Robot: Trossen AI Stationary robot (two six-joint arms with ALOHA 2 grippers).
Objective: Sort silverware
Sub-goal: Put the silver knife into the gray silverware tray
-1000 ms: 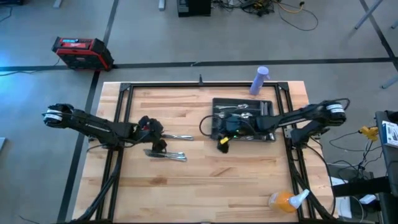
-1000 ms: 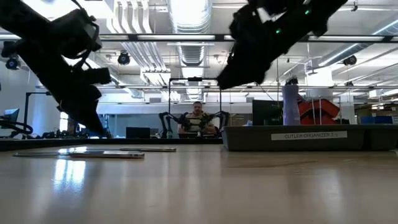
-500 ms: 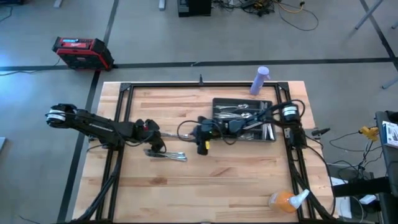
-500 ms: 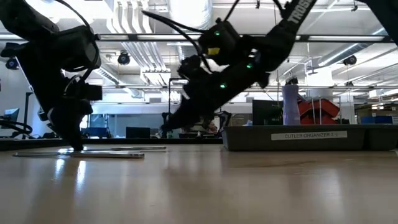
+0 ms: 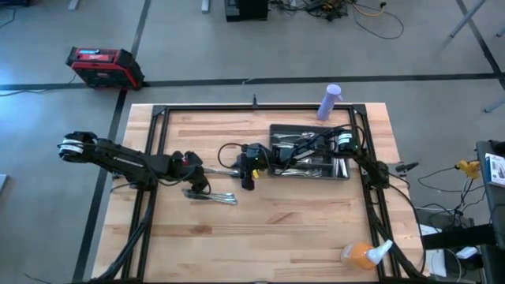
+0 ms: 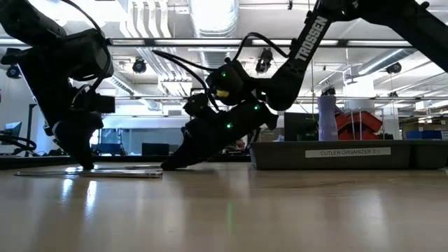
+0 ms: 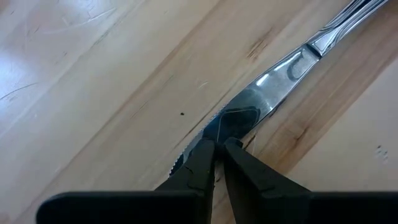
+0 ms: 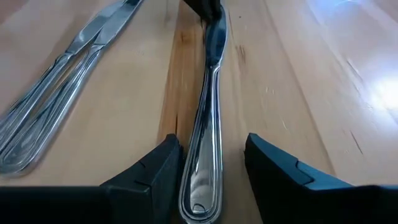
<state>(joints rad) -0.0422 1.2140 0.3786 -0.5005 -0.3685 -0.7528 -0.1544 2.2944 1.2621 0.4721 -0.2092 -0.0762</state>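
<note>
Right gripper (image 8: 208, 171) apparently straddles knife (image 8: 204, 149) handle, open.

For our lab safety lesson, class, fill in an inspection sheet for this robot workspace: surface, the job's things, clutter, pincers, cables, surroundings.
Surface: wooden table, black frame on it.
Job's things: one knife between the arms, two more pieces nearer the front edge, others in the tray.
Clutter: purple bottle at the back edge, orange spray bottle at the front right.
Pincers: left pincer shut on the knife's blade; right pincer open, fingers either side of its handle.
Cables: black loops on the right arm above the tray; more on the floor.
Surroundings: red case on the floor; room with ceiling lights behind.
</note>
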